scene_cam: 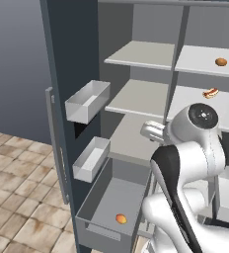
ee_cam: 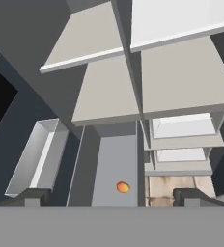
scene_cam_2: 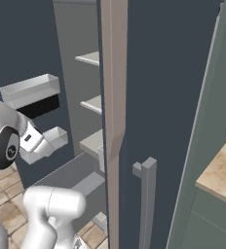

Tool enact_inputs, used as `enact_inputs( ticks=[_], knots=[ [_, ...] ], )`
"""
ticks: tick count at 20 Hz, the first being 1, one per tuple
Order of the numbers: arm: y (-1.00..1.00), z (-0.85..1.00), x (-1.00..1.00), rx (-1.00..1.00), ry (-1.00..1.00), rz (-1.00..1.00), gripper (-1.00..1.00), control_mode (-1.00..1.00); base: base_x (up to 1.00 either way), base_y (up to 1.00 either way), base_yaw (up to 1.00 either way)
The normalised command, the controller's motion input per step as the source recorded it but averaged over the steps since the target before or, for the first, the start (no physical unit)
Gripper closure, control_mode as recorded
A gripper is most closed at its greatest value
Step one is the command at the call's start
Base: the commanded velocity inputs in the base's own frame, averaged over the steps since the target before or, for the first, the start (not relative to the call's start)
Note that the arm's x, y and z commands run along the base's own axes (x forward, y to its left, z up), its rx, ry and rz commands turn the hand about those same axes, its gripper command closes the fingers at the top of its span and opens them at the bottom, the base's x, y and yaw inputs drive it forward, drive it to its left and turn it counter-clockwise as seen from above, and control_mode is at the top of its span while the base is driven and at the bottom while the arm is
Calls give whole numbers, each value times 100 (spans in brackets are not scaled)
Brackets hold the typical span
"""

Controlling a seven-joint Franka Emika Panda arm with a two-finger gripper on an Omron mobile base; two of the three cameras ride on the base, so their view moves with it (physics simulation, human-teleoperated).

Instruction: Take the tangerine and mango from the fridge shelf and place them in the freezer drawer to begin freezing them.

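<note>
- The gripper (ee_cam: 112,197) is standing with its jaws spread wide, holding nothing, its fingertips (ee_cam: 34,195) rising at the near edge of the hand view.
- The mango (ee_cam: 123,187) is lying just beyond and between the fingertips, on the floor of the open freezer drawer (scene_cam: 97,200).
- A door bin (ee_cam: 36,157) is hanging to one side of the hand.
- The tangerine (scene_cam: 221,62) is sitting farther off, above the hand, on a fridge shelf (scene_cam: 205,62).
- A hot dog (scene_cam: 210,92) is resting one shelf lower.

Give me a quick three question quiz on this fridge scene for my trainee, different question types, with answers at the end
1. True or false: the mango already lies in the freezer drawer.
2. Which fruit waits on the upper right shelf? A) tangerine B) lemon C) apple
3. Fill in: the gripper stands ___ and holds nothing.

Key: 1 true; 2 A; 3 open.
</note>
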Motion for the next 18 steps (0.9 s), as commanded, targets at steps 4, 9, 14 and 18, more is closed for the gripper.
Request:
enact_inputs(
  ticks=[4, 9, 14, 18],
  knots=[
    [-9, 0, 0, 0, 0, -6, -100, -100, 0, 0, 0],
    [0, 0, 0, 0, 0, 0, -100, 100, -2, -35, -19],
    [0, 0, 0, 0, 0, 0, -100, 100, 0, -32, -28],
    [0, 0, 0, 0, 0, 0, -100, 100, -4, -40, -32]
  ],
)
